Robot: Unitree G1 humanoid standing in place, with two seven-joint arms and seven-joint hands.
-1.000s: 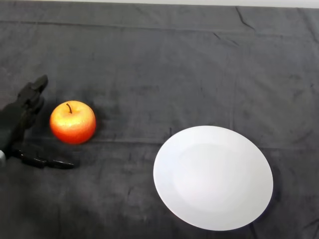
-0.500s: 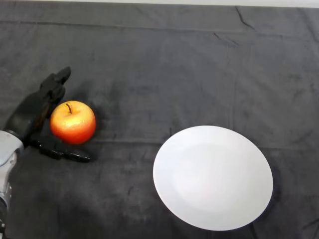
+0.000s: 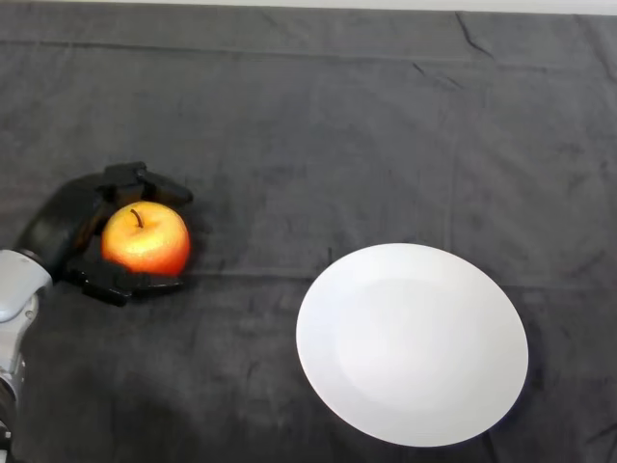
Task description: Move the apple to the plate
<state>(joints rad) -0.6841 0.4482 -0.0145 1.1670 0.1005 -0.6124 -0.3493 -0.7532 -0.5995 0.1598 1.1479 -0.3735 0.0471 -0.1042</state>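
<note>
A red and yellow apple point(image 3: 147, 239) with a short stem sits at the left of the dark cloth. My left hand point(image 3: 66, 226) is shut on it: the black fingers point(image 3: 145, 180) curl over its far side and the thumb point(image 3: 135, 284) hooks under its near side. A white round plate point(image 3: 413, 343) lies flat at the lower right, well apart from the apple, with nothing on it.
The dark cloth point(image 3: 318, 135) covers the whole table, creased in places. A pale strip of table edge runs along the top of the view.
My hand slid right to the apple and its fingers and thumb, straight before, have curled round the fruit. The apple has shifted slightly right. The plate has not moved.
</note>
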